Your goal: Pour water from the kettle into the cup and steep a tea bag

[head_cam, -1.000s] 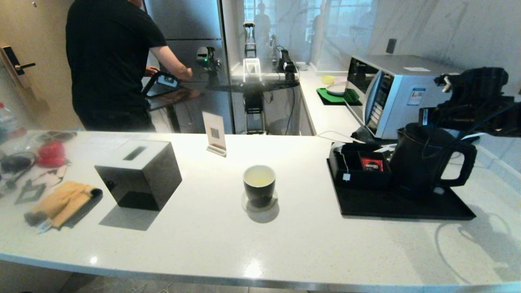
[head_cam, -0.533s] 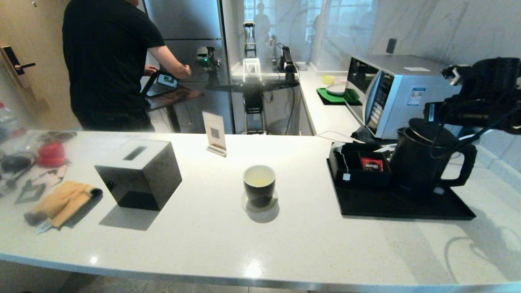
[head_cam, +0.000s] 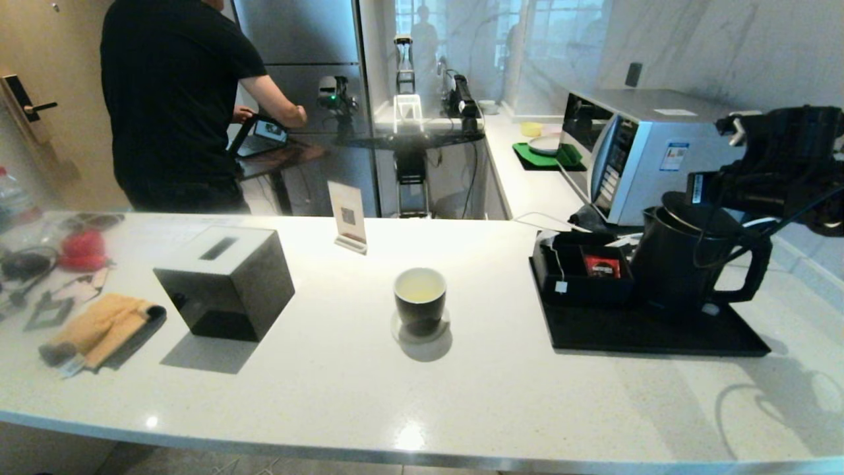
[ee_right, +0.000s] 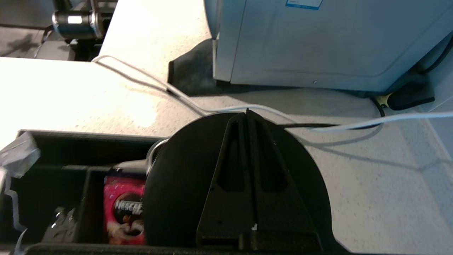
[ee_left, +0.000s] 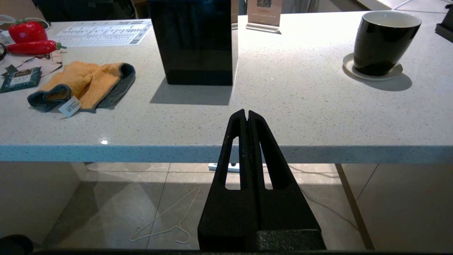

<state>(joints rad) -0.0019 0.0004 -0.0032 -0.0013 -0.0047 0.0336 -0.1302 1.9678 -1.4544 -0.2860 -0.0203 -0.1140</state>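
The tea bag (head_cam: 560,265) lies in the black organiser (head_cam: 580,270) on the tray (head_cam: 653,333), beside the kettle (head_cam: 686,264). The right pincer (ee_right: 247,117), fully closed and empty, hovers above the kettle lid. Keep it shut, then descend onto the lid to press it down. The left pincer (ee_left: 246,115) is closed, parked in front of the bench (head_cam: 461,396) edge. The cup (head_cam: 420,298) already holds water (head_cam: 420,286).

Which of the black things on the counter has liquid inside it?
The cup on the pale coaster: its white inside shows yellowish water. The kettle's lid is open; the black box is closed.
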